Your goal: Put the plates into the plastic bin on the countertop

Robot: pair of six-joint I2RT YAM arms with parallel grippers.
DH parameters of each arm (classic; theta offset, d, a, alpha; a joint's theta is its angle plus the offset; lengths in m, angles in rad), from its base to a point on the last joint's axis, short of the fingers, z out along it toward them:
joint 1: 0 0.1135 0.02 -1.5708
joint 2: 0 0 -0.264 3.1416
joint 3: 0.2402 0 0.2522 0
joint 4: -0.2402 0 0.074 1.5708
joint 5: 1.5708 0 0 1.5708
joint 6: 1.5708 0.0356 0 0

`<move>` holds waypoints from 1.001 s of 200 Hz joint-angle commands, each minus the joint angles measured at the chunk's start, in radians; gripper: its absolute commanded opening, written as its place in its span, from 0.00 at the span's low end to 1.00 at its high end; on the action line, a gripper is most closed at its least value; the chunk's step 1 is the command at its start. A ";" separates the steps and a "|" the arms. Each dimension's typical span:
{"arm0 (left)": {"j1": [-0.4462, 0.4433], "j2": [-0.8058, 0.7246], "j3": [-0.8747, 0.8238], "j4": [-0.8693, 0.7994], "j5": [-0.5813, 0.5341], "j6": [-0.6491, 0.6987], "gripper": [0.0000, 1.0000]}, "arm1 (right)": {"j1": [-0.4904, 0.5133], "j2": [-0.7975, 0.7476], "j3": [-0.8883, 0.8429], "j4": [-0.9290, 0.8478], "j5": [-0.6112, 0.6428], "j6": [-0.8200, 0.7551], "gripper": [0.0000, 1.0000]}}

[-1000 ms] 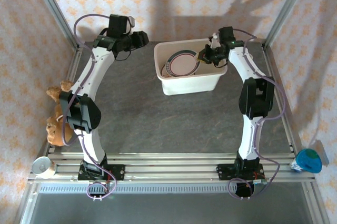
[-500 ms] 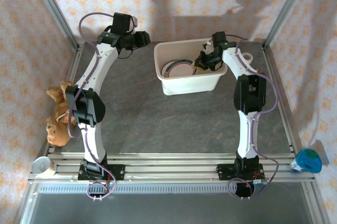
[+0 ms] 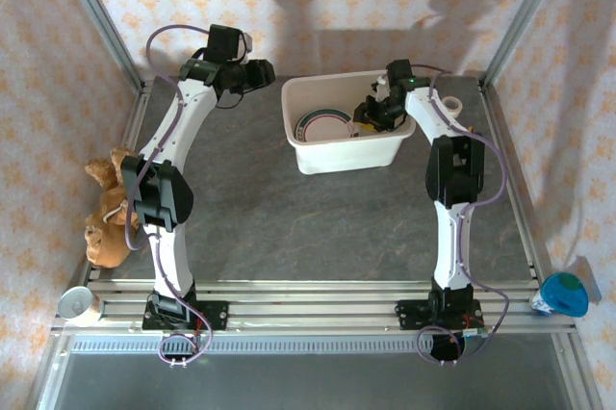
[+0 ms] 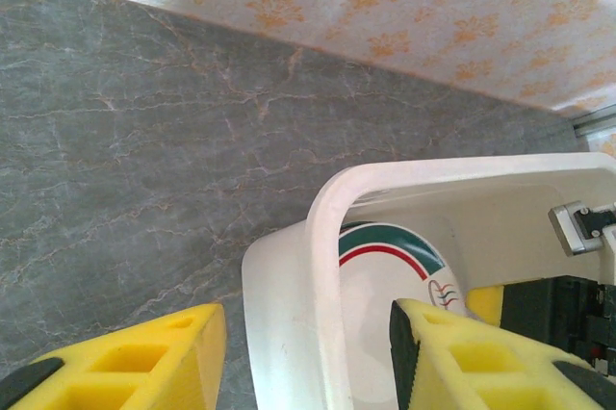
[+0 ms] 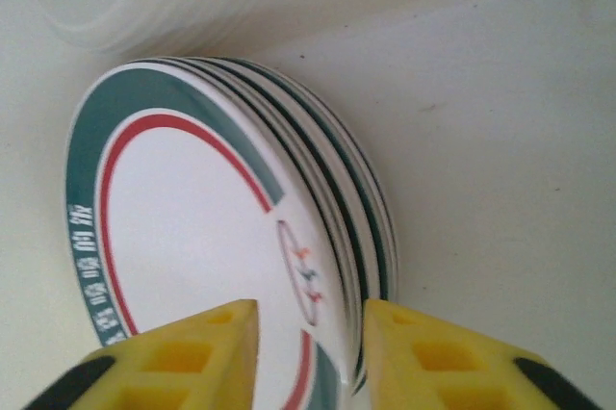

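Currently your right arm (image 3: 433, 121) reaches over the right wall of the plastic bin (image 3: 346, 158), with its jaws down inside the right half of the tub. The plates (image 3: 322, 126) lie stacked in the left half, just beside those jaws.

Right wrist view: several plates (image 5: 192, 227) sit one on another, white, each with a teal band and a thin red line round the rim. The top one has a small printed mark on its rim. The right jaws stand partly apart and straddle the near edge of the stack. One yellow finger (image 5: 164, 357) is over the top plate's face and the other is at the outer rims. You cannot tell from this view whether either pad touches the stack.

Your left arm (image 3: 183, 112) is bent toward the back wall, and its jaws hang above the tabletop (image 3: 289, 227) just left of the bin's far left corner. Left wrist view: the yellow fingers (image 4: 125, 362) stand wide apart and hold nothing. The bin's rounded corner (image 4: 322, 227) lies below the gap, and a teal-and-red plate rim (image 4: 390, 246) shows inside it.

The bin rests on the tabletop toward the back, right of centre. A brown soft toy (image 3: 106, 208) lies at the left edge, over part of the frame rail.
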 commanded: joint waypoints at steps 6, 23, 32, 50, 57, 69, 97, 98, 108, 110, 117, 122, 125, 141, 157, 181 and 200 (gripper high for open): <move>0.003 -0.014 -0.023 0.018 0.021 -0.014 0.49 | 0.003 -0.034 0.025 -0.029 0.067 -0.015 0.42; 0.003 -0.035 -0.051 0.033 0.020 -0.015 0.49 | 0.003 -0.066 0.006 -0.011 0.082 -0.012 0.49; 0.002 -0.049 -0.073 0.046 0.017 -0.016 0.49 | 0.003 -0.083 0.001 -0.005 0.096 -0.012 0.52; 0.001 -0.072 -0.110 0.062 0.014 -0.017 0.49 | 0.005 -0.115 0.003 -0.004 0.129 -0.012 0.57; 0.001 -0.079 -0.125 0.070 0.016 -0.017 0.49 | 0.005 -0.132 -0.004 0.006 0.138 -0.010 0.59; 0.000 -0.097 -0.159 0.095 0.020 -0.017 0.49 | 0.005 -0.160 -0.019 0.025 0.145 -0.002 0.61; -0.002 -0.161 -0.250 0.153 -0.003 -0.014 0.49 | 0.007 -0.236 -0.066 0.040 0.210 -0.016 0.69; -0.002 -0.163 -0.253 0.154 -0.005 -0.013 0.49 | 0.007 -0.239 -0.067 0.041 0.212 -0.017 0.69; -0.005 -0.181 -0.284 0.166 -0.017 -0.010 0.50 | 0.007 -0.277 -0.095 0.052 0.236 -0.024 0.72; -0.006 -0.185 -0.290 0.168 -0.019 -0.008 0.50 | 0.007 -0.286 -0.103 0.055 0.241 -0.025 0.72; -0.010 -0.199 -0.311 0.175 -0.031 0.000 0.50 | 0.007 -0.319 -0.129 0.070 0.258 -0.032 0.74; -0.012 -0.211 -0.330 0.183 -0.038 0.008 0.50 | 0.008 -0.344 -0.148 0.079 0.269 -0.039 0.75; -0.014 -0.220 -0.343 0.191 -0.040 0.013 0.50 | 0.008 -0.359 -0.159 0.084 0.275 -0.043 0.76; -0.023 -0.279 -0.445 0.268 -0.053 0.043 0.50 | 0.008 -0.443 -0.208 0.094 0.306 -0.069 0.78; -0.027 -0.361 -0.576 0.360 -0.097 0.062 0.50 | 0.007 -0.557 -0.290 0.121 0.363 -0.094 0.83; -0.026 -0.480 -0.739 0.425 -0.190 0.100 0.52 | -0.010 -0.767 -0.471 0.198 0.466 -0.109 0.94; -0.026 -0.566 -0.852 0.453 -0.257 0.135 0.54 | -0.049 -0.914 -0.619 0.238 0.533 -0.100 1.00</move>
